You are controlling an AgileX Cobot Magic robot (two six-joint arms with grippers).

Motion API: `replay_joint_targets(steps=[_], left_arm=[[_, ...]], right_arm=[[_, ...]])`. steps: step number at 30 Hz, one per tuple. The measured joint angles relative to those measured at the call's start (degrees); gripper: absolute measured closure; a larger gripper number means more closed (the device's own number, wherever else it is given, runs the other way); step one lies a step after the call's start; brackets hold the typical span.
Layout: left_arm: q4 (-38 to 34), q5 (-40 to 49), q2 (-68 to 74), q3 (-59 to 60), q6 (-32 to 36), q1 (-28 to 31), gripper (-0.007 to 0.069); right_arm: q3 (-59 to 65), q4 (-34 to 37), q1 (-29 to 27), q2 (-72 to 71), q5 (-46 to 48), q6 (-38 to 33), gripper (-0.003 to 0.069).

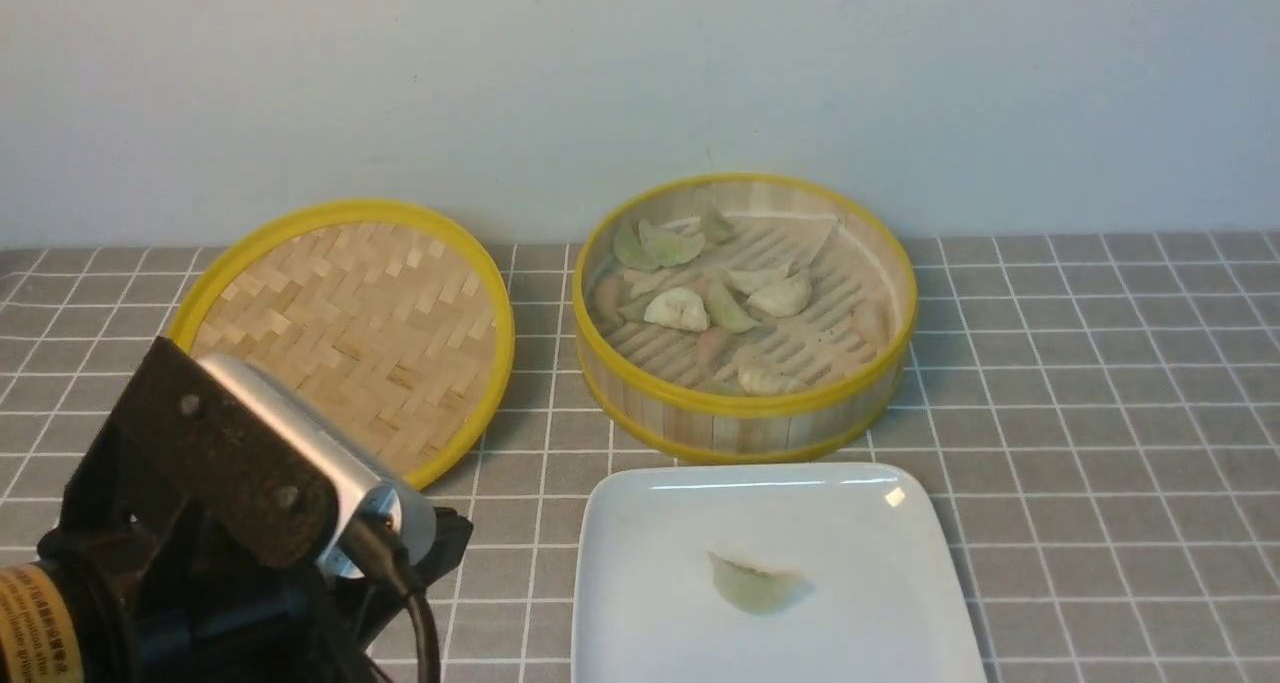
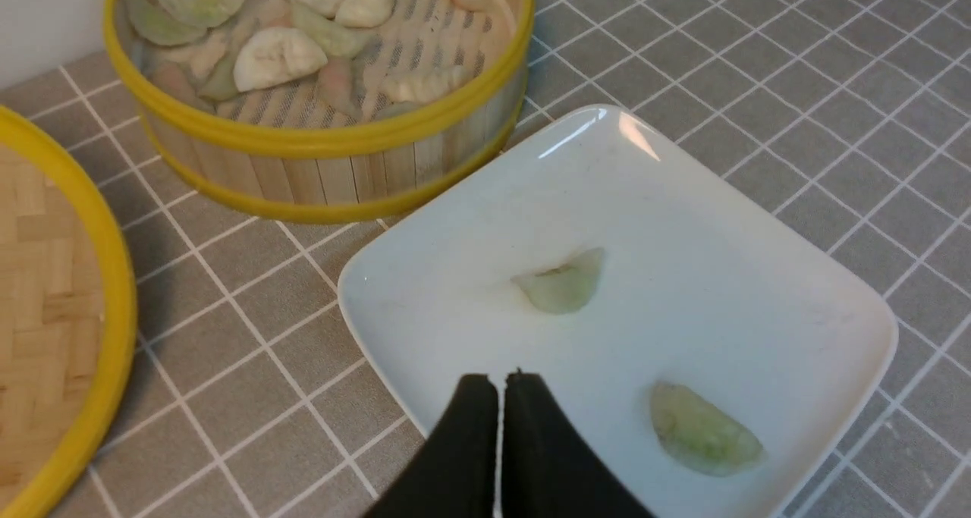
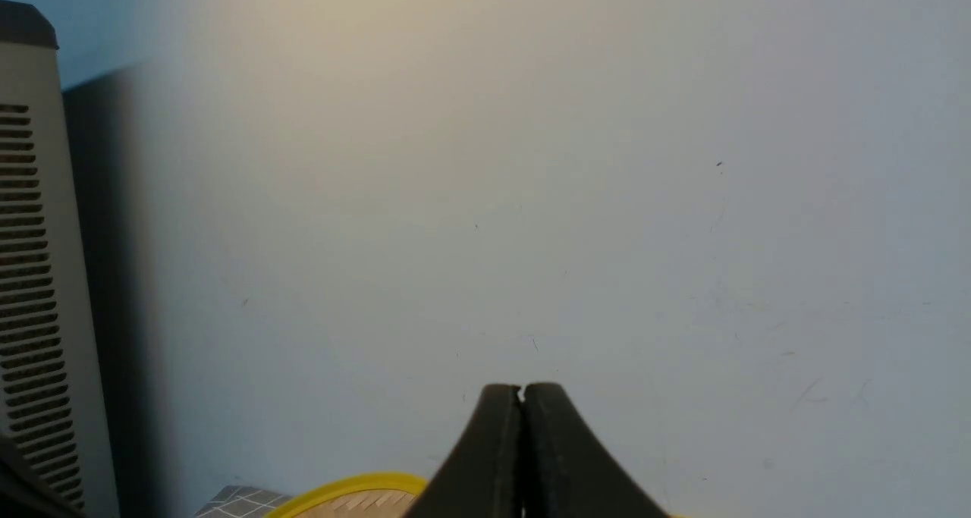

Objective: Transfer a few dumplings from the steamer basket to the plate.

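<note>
**Two dumplings (image 2: 563, 287) on the plate (image 2: 758, 290)**

My left gripper (image 2: 501, 383) hangs by the plate's rim, jaws pressed together on nothing. The other dumplings lie in the steamer basket (image 1: 745, 408) at the plate's 12 o'clock. My right gripper (image 3: 522, 391), likewise together, faces the wall (image 3: 531, 199).

A table (image 1: 1100, 363) covered in grey cloth with a white grid is bounded at 12 o'clock by a pale wall. Three things are carried directly on it. The steamer basket (image 1: 745, 421) is set toward 12 o'clock, near the wall. A flat woven, yellow-rimmed lid (image 1: 350, 333) is laid at 9 o'clock of the basket, just beside it. The white square plate (image 1: 650, 563) is placed at 6 o'clock of the basket, its far edge just beside the basket's wall.
</note>
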Motion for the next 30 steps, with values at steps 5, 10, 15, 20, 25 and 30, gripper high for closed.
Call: replay_joint_targets(steps=[5, 10, 15, 20, 25, 30], left_arm=[[0.0, 0.0, 0.4, 0.0, 0.0, 0.0, 0.0629], [0.1, 0.0, 0.4, 0.0, 0.0, 0.0, 0.0629], [1.7, -1.1, -0.4, 0.1, 0.0, 0.0, 0.0629], [5.4, -4.4, -8.7, 4.3, -0.2, 3.7, 0.0629], [4.4, -5.1, -22.9, 15.3, -1.1, 16.7, 0.0629], [4.5, -5.2, -36.9, 27.6, -1.1, 29.4, 0.0629]], right_arm=[[0.0, 0.0, 0.0, 0.0, -0.1, 0.0, 0.0673], [0.0, 0.0, 0.0, 0.0, -0.1, 0.0, 0.0673], [0.0, 0.0, 0.0, 0.0, -0.1, 0.0, 0.0673], [0.0, 0.0, 0.0, 0.0, -0.1, 0.0, 0.0673], [0.0, 0.0, 0.0, 0.0, -0.1, 0.0, 0.0673], [0.0, 0.0, 0.0, 0.0, -0.2, 0.0, 0.0673]])
